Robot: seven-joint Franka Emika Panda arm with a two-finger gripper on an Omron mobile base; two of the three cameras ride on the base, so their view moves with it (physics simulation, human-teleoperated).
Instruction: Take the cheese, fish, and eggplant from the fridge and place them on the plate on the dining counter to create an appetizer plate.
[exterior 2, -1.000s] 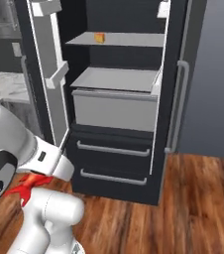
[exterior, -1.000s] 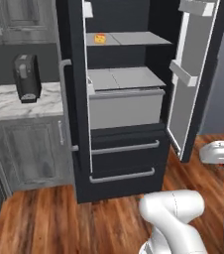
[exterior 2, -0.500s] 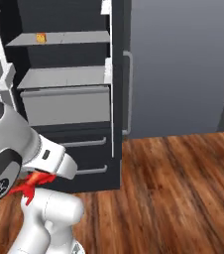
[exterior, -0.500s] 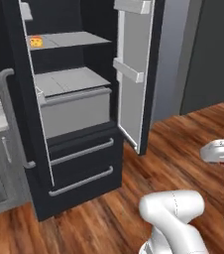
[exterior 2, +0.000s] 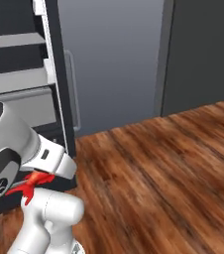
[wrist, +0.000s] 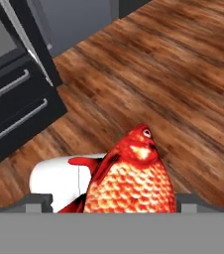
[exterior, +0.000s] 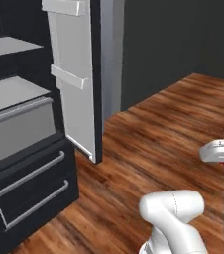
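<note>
Hand cam has my end effector (wrist: 129, 201) clamped round the fish (wrist: 131, 178); base cams add the fridge (exterior: 29, 163) off behind it.

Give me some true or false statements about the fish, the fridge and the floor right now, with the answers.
1. The fish is red with scales. True.
2. The fridge has its door shut. False: the door stands open, showing pale shelves.
3. The floor is wooden. True.
4. The fish lies on a fridge shelf. False: it sits between the jaws of the gripper, above the floor.
5. The fridge's lower drawers have bar handles. True.
</note>
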